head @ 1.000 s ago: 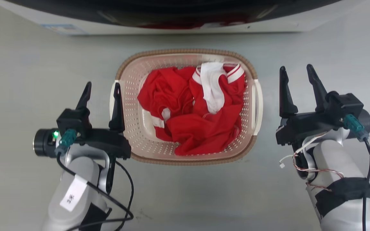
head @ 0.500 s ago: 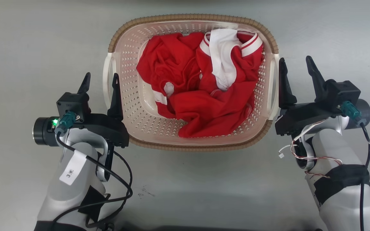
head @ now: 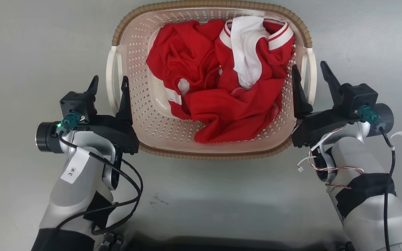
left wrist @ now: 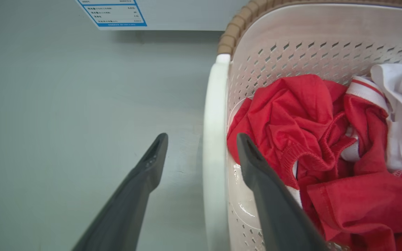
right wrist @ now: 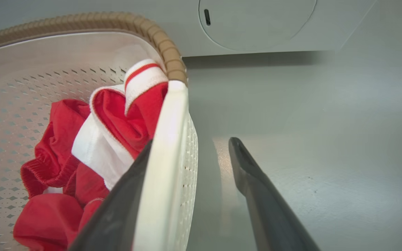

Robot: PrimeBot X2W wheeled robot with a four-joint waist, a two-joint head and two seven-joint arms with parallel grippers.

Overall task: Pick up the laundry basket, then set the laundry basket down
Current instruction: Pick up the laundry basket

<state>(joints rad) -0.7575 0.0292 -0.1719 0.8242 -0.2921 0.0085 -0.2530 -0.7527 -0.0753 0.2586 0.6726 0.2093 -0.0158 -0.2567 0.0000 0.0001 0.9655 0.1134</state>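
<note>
The laundry basket [head: 208, 155] is sitting on the grey floor [head: 30, 42], directly in front of the robot and between its two arms. It is holding a heap of red clothing [head: 222, 108] with a white piece [head: 248, 52] lying on top, toward the far right corner.

In the left wrist view the perforated wall of the basket [left wrist: 291, 45] is curving round behind the red cloth [left wrist: 302, 115]. The left handle [head: 110, 82] is running as a white bar [left wrist: 215, 139] between the dark fingers. The left gripper [head: 110, 79] is straddling that handle with its jaws standing wide: one finger [left wrist: 141, 181] is hanging outside over the floor, and the other [left wrist: 267, 188] is reaching inside the basket. Neither is closing on the bar.

The right gripper [head: 309, 65] is doing the same at the right handle [head: 312, 76], jaws wide. In the right wrist view [right wrist: 192, 140] the inner finger [right wrist: 117, 209] is lying just behind the white handle [right wrist: 166, 157], too close to tell whether it is touching. The outer finger [right wrist: 263, 198] is staying well apart from it, over bare floor.

Beyond the basket, a white appliance [right wrist: 257, 21] is standing on the floor, and a blue-edged label [left wrist: 113, 12] is showing on its front.
</note>
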